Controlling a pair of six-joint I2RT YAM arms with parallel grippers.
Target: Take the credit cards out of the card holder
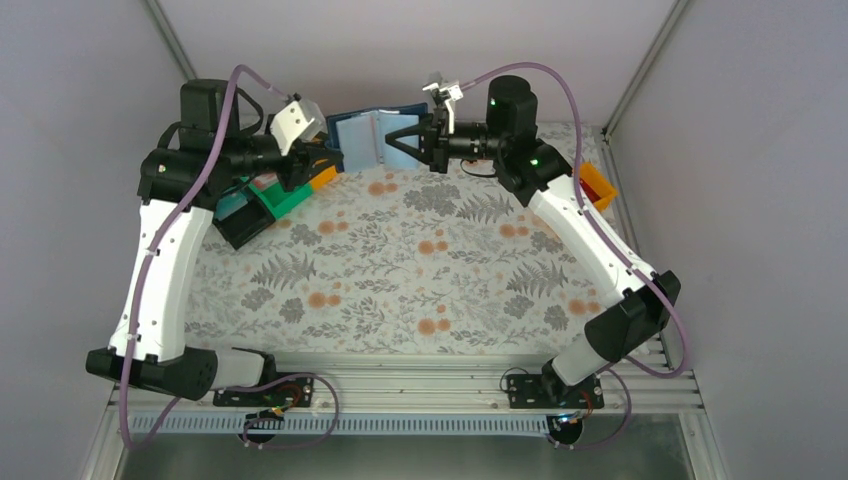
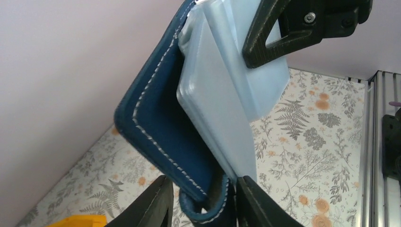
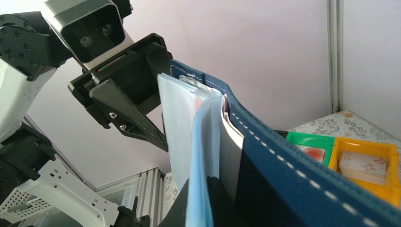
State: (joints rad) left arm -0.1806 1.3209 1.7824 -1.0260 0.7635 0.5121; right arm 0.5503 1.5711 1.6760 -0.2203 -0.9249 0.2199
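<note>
Above the far edge of the floral surface (image 1: 440, 290), the card holder (image 1: 358, 135) hangs open in the air between both arms. From overhead, the right gripper (image 1: 402, 140) bites its right half, but how the other arm meets the holder is hidden behind that arm's wrist.

The left wrist view fills this in. The holder's navy lower corner sits between the 2 fingers of the left gripper (image 2: 203, 184), which are narrowed about it. 1 finger touches it and the other shows a sliver of gap, so I cannot tell whether the grip is firm. The same view shows the right fingers (image 2: 326, 23) clamped on the pale blue pockets.

Only the right wrist view shows a thick (image 3: 361, 165), pale pack in an orange bin (image 3: 373, 189) beside a green bin (image 3: 302, 137), beyond the holder.
</note>
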